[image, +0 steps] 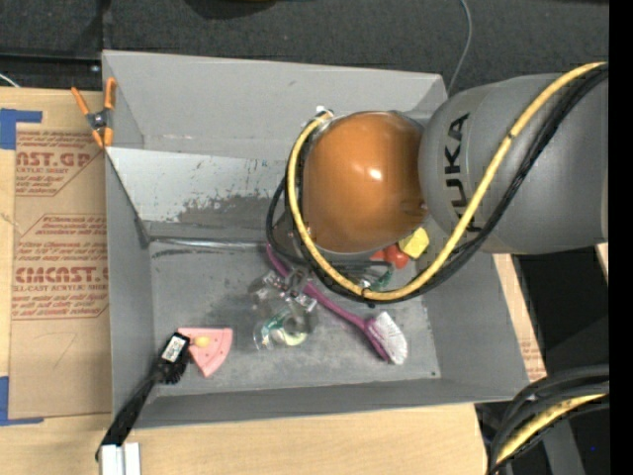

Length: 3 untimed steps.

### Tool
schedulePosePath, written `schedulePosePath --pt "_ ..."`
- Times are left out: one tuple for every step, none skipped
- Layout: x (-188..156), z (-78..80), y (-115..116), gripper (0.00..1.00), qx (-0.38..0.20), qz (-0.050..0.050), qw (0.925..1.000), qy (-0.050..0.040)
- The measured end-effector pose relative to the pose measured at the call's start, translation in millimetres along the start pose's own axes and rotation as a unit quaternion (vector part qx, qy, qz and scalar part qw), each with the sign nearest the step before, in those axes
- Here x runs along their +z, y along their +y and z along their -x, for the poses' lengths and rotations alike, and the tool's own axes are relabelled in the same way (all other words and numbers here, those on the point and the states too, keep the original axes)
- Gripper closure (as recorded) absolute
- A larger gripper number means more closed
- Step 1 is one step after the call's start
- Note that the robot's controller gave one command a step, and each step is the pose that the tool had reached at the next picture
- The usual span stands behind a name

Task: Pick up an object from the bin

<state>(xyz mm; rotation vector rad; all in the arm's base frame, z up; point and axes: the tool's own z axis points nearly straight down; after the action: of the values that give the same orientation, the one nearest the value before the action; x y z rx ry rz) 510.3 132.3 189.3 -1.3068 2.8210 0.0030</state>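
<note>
My gripper [288, 287] reaches down from under the orange wrist cover, over the middle of the bin floor. Only its metal tip shows. Just below it lies a small clear plastic thing with a green part [280, 332]. A purple toothbrush [348, 315] with white bristles runs from beneath the gripper out to the lower right, and its handle passes right beside the tip. Whether the tip touches the toothbrush or the clear piece, I cannot tell.
A pink wedge with a yellow dot [211, 350] lies at the front left. Beside it a black-handled tool [158, 376] leans out over the front-left corner. A yellow block [416, 242] and a red piece [396, 257] peek out under the arm at the right.
</note>
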Motion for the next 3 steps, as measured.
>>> schedulePosePath --pt "18 0.5 3 1.0 0.002 -0.001 1.0 -0.0021" --pt "56 -1.7 10 1.0 0.0 0.003 1.0 0.0025" --pt "15 26.2 11 1.0 -0.07 0.003 0.9975 0.0008"
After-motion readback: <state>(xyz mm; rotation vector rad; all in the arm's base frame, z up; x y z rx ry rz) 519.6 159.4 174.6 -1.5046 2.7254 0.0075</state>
